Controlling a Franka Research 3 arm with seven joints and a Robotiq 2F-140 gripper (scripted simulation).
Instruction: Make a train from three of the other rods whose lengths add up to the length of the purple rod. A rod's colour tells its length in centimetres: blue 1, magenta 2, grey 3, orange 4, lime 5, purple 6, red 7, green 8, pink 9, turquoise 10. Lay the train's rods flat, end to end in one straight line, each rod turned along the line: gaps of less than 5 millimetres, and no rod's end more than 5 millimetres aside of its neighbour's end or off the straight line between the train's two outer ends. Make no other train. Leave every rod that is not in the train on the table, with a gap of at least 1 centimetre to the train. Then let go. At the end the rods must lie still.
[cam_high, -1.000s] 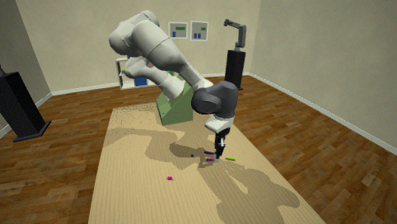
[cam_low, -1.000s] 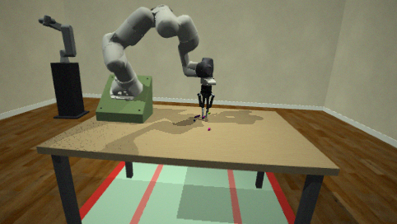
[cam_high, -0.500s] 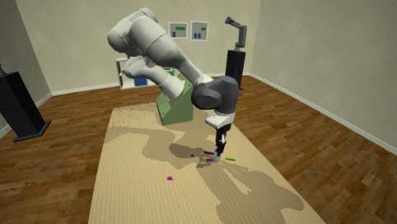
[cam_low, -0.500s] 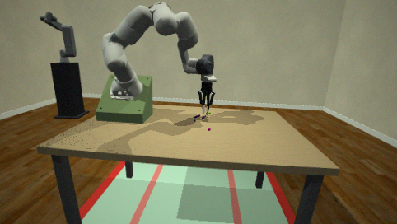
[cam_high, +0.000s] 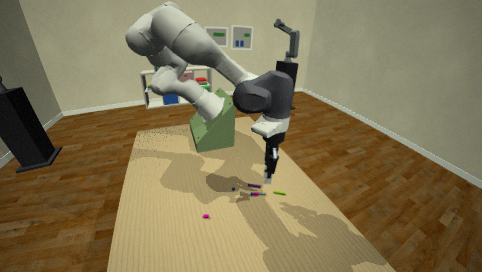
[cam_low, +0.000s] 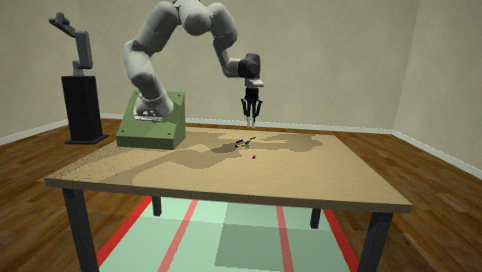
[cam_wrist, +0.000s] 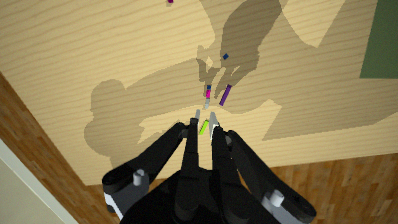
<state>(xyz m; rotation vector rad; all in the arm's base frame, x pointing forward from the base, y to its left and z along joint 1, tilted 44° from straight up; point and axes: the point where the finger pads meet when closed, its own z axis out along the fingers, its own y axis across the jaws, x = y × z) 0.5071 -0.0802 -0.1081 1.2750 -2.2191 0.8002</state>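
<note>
Purple rod (cam_wrist: 225, 95) lay flat on the table (cam_high: 150, 240), inside my arm's shadow, and I place everything else from it. Just beside it, running nearly parallel along its side, sat a short line of three: a blue rod (cam_wrist: 209, 87), a magenta rod (cam_wrist: 208, 93) and a grey rod (cam_wrist: 206, 103), one after the other. The blue and magenta looked joined. The pictures were too small for me to judge the seam between magenta and grey.

My gripper (cam_wrist: 204, 116) hung above the table, pointing straight down, near the grey end of that line and so close by the purple rod's near end. Its fingers were almost pressed together, with only a slim gap left, and they pinched nothing. Through that gap, in the wrist view, I saw the lime rod (cam_wrist: 203, 127) lying on the table beneath, a little beyond the purple rod on the grey rod's side and apart from the line.

A second blue piece (cam_wrist: 225, 56) lay alone off the purple rod's far end, near it but not touching. A second magenta piece (cam_high: 205, 216) lay well apart from the purple rod, out in the lit part of the table. My green base (cam_high: 227, 140) stood well beyond the purple rod, toward the table's back edge.
</note>
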